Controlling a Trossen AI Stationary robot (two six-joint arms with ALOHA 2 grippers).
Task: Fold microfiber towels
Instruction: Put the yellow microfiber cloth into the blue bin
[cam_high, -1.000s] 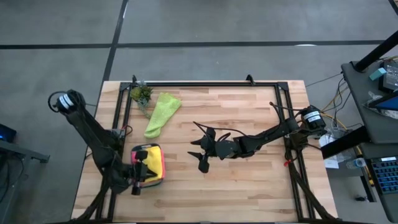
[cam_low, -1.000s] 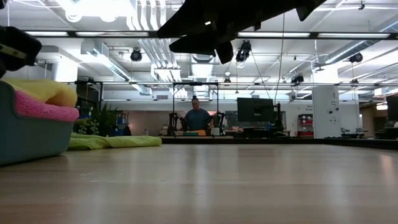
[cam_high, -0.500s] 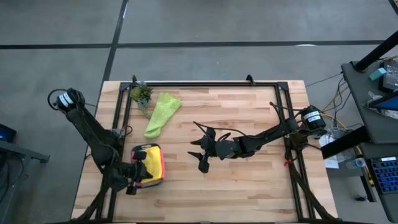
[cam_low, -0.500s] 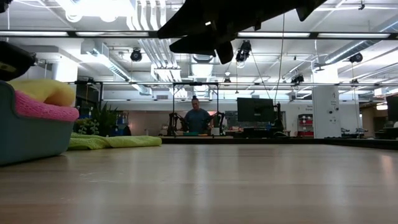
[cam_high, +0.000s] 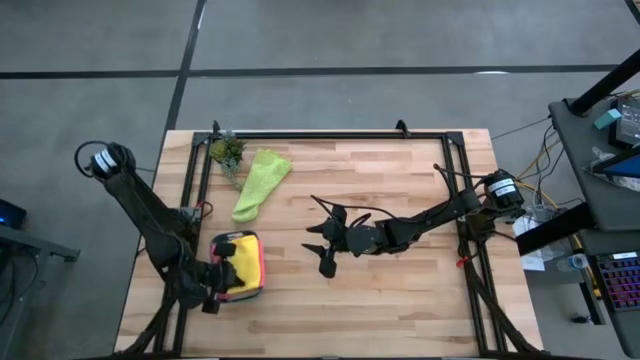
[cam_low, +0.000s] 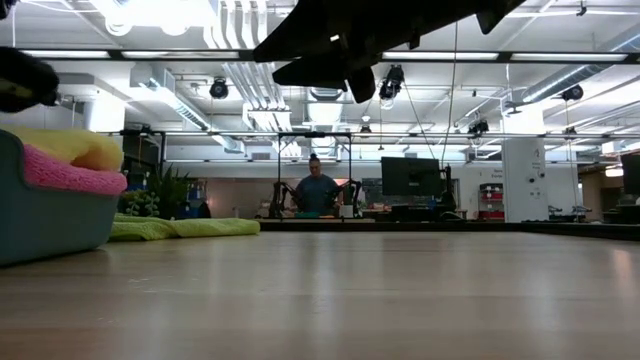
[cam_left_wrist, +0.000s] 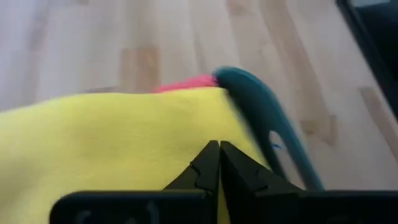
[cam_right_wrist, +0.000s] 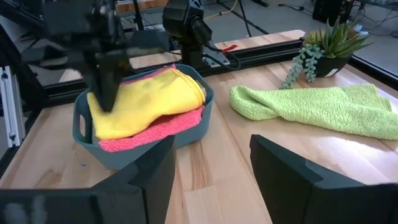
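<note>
Wooden table (cam_high: 400, 210), bright workshop beyond.

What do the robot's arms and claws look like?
Both arms are dark, thin and jointed. The left arm has a round black-and-white base, and its claw has two pointy black fingers. The right claw has two broad, flat dark fingers, and black cables loop over the right arm.

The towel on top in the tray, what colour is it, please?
Yellow towel, clearest in the right wrist view.

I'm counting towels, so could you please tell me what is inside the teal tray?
The teal tray holds a yellow towel on a pink towel. Anything beneath them is hidden.
</note>
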